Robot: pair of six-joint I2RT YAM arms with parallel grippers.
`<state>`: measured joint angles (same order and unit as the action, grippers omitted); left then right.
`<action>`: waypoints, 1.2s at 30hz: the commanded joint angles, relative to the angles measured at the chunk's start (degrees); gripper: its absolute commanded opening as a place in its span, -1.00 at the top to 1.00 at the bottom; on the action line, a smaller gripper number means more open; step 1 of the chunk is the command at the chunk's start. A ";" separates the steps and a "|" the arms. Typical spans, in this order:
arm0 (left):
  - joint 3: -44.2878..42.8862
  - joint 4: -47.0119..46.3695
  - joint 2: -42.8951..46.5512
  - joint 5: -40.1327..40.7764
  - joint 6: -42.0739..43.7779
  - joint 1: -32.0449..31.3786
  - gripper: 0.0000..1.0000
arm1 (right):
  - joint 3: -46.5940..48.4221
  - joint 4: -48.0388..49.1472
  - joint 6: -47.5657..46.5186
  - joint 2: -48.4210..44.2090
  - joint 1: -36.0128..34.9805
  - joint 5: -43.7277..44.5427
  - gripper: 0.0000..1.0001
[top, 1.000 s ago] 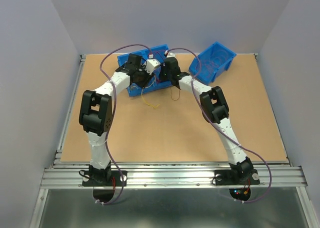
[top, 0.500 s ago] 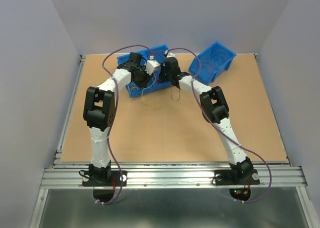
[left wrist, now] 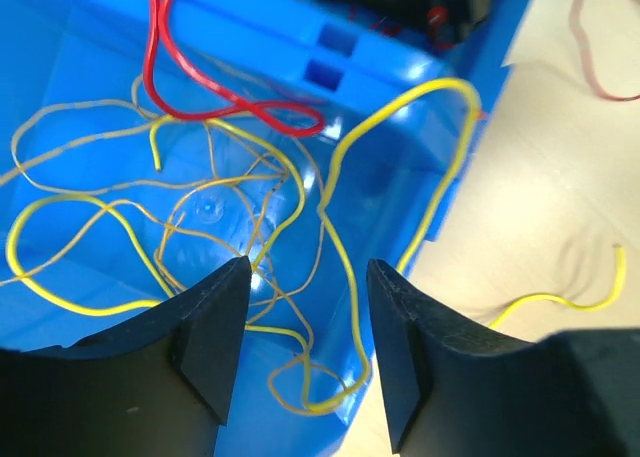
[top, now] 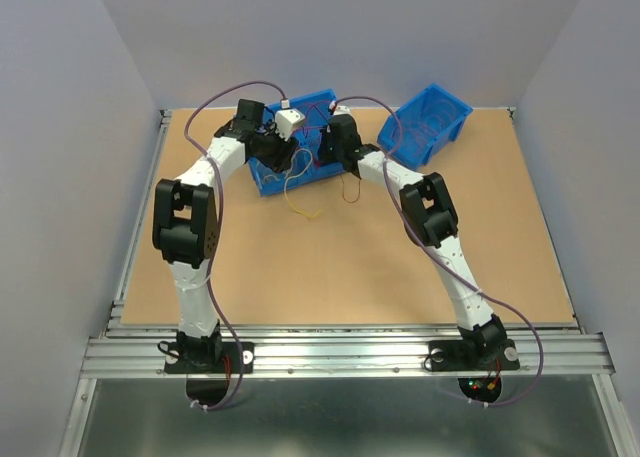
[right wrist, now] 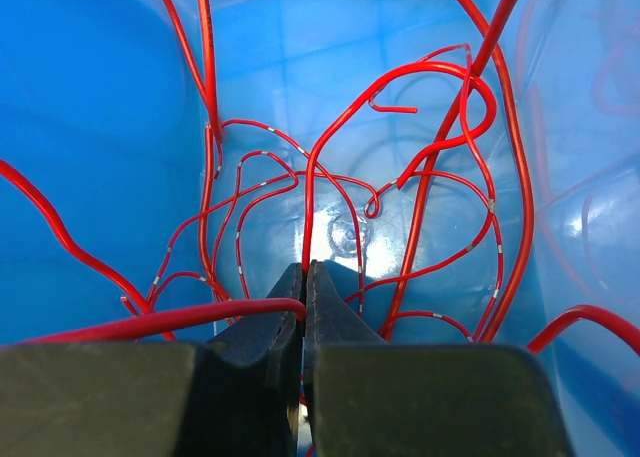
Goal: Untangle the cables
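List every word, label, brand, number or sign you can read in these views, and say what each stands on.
None can be read in any view.
The blue bins and the table carry no lettering that shows.
The red cables bear small pale bands, but these are plain marks, not letters or digits.

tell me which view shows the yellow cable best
Left wrist: the yellow cable loops through the blue bin and over its rim onto the table, seen close. Top external shows only a small yellow loop before the bin. Right wrist shows only red cables.
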<state>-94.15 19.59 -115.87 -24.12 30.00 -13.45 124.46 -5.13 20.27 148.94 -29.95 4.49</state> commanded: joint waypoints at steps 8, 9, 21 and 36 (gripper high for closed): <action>13.53 -5.95 13.03 0.46 2.00 -3.06 -0.55 | 1.66 -2.61 -1.29 -2.34 0.51 -0.45 0.99; 17.38 -7.36 14.70 2.65 1.12 -3.59 -0.60 | 1.66 -2.70 -1.29 -2.34 0.51 -0.27 0.99; 23.93 -12.83 12.26 11.56 -9.43 -5.53 -0.89 | 1.83 -2.61 -0.32 -2.17 0.60 -0.97 0.99; 34.20 -28.01 25.34 21.04 -11.10 -5.71 -0.98 | 2.10 -2.17 -0.32 -2.69 0.60 -2.20 0.99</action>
<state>-61.52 -0.86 -97.56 -5.65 19.46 -19.38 124.46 -5.50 20.12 148.83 -29.65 3.31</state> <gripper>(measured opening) 0.983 0.032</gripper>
